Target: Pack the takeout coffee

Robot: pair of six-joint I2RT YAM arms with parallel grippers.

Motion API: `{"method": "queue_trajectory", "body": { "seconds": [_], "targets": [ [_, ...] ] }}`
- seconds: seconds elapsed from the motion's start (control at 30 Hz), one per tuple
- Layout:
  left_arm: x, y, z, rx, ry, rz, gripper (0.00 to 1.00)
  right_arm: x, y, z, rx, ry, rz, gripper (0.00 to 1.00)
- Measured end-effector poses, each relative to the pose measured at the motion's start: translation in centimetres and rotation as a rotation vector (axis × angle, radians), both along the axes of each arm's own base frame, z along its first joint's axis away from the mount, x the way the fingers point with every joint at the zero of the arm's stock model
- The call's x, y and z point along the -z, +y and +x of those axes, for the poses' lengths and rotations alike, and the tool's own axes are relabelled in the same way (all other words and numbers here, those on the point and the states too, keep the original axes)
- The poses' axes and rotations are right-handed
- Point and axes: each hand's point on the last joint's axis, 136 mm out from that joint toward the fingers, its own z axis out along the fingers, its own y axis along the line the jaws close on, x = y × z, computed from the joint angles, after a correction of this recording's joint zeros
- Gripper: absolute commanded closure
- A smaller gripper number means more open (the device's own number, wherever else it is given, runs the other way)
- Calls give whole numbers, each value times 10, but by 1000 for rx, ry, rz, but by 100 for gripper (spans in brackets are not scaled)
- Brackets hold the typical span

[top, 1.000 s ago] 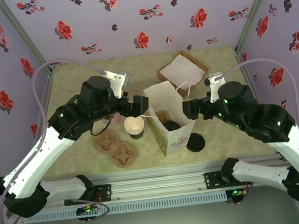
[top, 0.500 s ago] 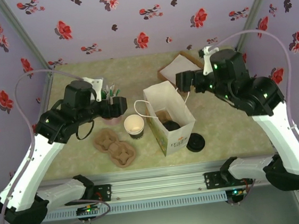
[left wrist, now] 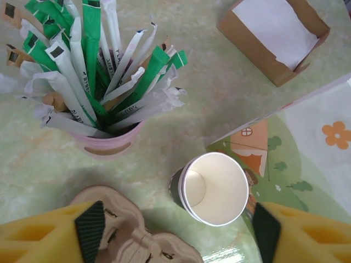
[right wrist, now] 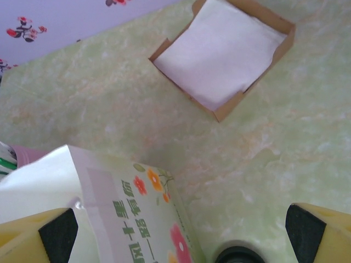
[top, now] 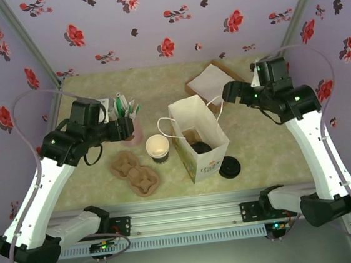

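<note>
The takeout coffee cup (top: 158, 148) stands upright and uncovered, with a white inside and a dark lower wall, just left of the white paper bag (top: 207, 159). In the left wrist view the cup (left wrist: 214, 189) sits between and ahead of my yellow fingers (left wrist: 90, 227). Its round black lid (top: 229, 167) lies flat on the table to the right of the bag, and its edge shows as the lid (right wrist: 238, 256). My left gripper (top: 127, 129) hovers open by the pink cup, holding nothing. My right gripper (top: 227, 93) is open and empty above the bag's back right corner.
A pink cup of green-and-white stirrers (left wrist: 112, 143) stands left of the coffee cup. One brown pulp carrier lies in front of it. A brown box of white napkins (right wrist: 225, 57) sits at the back right. Inside the bag are a brown carrier and something dark.
Both arms have drawn away from the bag. The left gripper moved left and back toward the pink cup. The right gripper sank and moved to the back right. The cup stayed put.
</note>
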Motion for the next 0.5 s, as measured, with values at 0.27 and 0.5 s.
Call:
{"method": "queue_trajectory", "body": {
  "seconds": [0.27,0.5],
  "targets": [
    [23,-12,18,25,74,36,59,16,-15,-23,32,-34,-2,1],
    [44,-17,44,33,137,74,59,27,-22,-35,46,-44,-8,1]
  ]
}}
